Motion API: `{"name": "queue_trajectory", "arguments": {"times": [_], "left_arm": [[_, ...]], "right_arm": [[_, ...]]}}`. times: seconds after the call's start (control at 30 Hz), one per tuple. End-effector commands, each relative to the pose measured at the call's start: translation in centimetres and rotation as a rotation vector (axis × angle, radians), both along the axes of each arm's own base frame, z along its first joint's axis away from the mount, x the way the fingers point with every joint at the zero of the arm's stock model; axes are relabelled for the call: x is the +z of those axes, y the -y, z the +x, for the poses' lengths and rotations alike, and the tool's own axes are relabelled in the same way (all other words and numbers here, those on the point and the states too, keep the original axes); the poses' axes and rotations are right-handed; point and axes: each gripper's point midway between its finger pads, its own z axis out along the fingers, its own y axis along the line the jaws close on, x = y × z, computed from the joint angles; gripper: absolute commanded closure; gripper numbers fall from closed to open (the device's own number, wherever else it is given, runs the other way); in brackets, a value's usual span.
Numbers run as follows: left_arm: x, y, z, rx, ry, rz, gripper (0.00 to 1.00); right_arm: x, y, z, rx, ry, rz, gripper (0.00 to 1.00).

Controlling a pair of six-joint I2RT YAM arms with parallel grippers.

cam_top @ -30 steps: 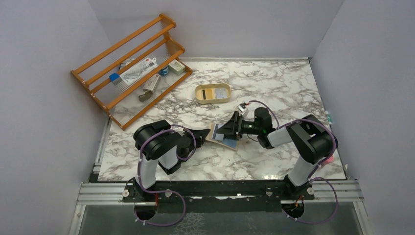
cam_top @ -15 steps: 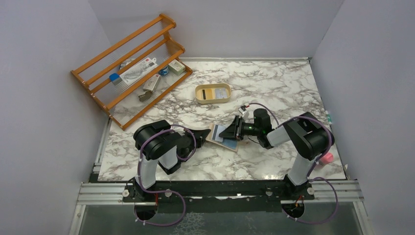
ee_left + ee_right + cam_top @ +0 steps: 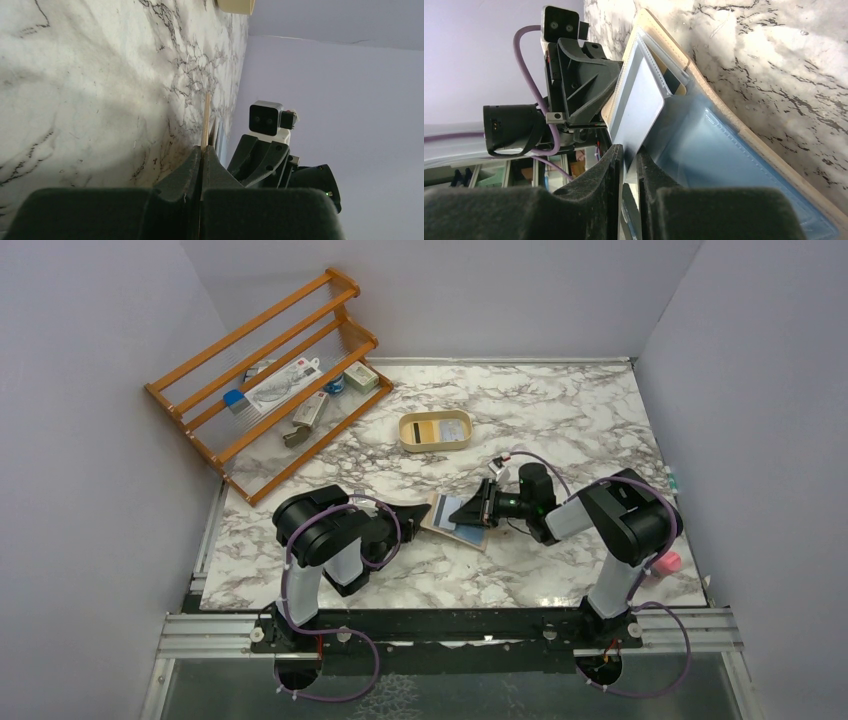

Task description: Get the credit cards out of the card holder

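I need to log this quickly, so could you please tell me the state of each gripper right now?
Left gripper: closed on the card holder's edge.
Right gripper: closing on a card.

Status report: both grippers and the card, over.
Left gripper shut on card holder edge. Right gripper closing on pale card at its corner, partly out of its pocket. Nothing seen blocking the pull.

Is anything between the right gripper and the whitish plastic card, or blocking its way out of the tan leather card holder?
Nothing visible. The right gripper is closing on the whitish plastic card, which sticks partly out of its pocket. The left gripper holds the tan leather card holder by its edge.
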Motion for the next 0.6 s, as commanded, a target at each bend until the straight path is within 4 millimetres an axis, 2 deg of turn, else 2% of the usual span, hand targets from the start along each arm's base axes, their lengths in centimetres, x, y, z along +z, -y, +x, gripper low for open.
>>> {"name": "queue_trajectory", "arguments": {"times": [0.0,0.33,0.57], "left_arm": [[6.6,0.6,-0.3,-0.027,0.184,-0.18,1.0],[6.5,0.5,-0.4,-0.026,0.183,-0.176,1.0],[6.4,0.4,-0.4,-0.022,0.181,-0.174,1.0]], "right_arm": [[-0.2,0.3,-0.3,0.005,0.016,0.004,0.81],[-0.7,1.2,-1.0,0.009,0.002,-0.009,0.98],[-0.9,1.9,-1.4,0.011,-0.007,-0.014,0.99]]}}
